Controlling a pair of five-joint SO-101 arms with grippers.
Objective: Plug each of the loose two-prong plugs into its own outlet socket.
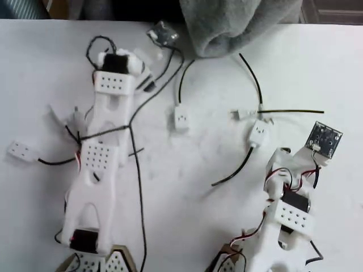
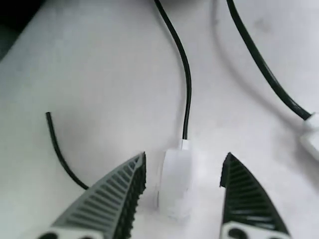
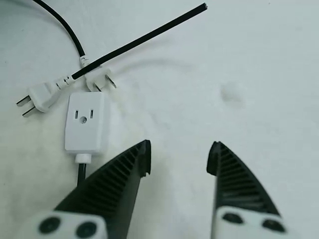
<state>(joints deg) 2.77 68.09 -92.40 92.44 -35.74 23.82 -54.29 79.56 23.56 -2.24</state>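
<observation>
Closest to me are the two ribbed fingers of my left gripper, spread apart with nothing gripped. A small white plastic outlet block lies on the white table top in the gap between them. It sits nearer the grey-padded finger and, as far as I can tell, touches neither. Its thin black cord runs away from my wrist.

My right gripper is also open and empty, both black fingers hanging over bare table. Just beside one finger lies a white rectangular outlet socket, face up, with its own cord leaving toward my wrist. Just beyond it are two white two-prong plugs, both unplugged. One is the outer plug, with its prongs pointing away from the socket, and the other is the nearer plug, almost touching the socket's far edge. A straight black cut-ended cord crosses above them.

From above, that socket sits ahead of my right arm. A mid-table white socket block has its lead running toward a grey cloth. Whether it is the one at my left fingers I cannot tell. A far-left white socket block lies beside my left arm.
</observation>
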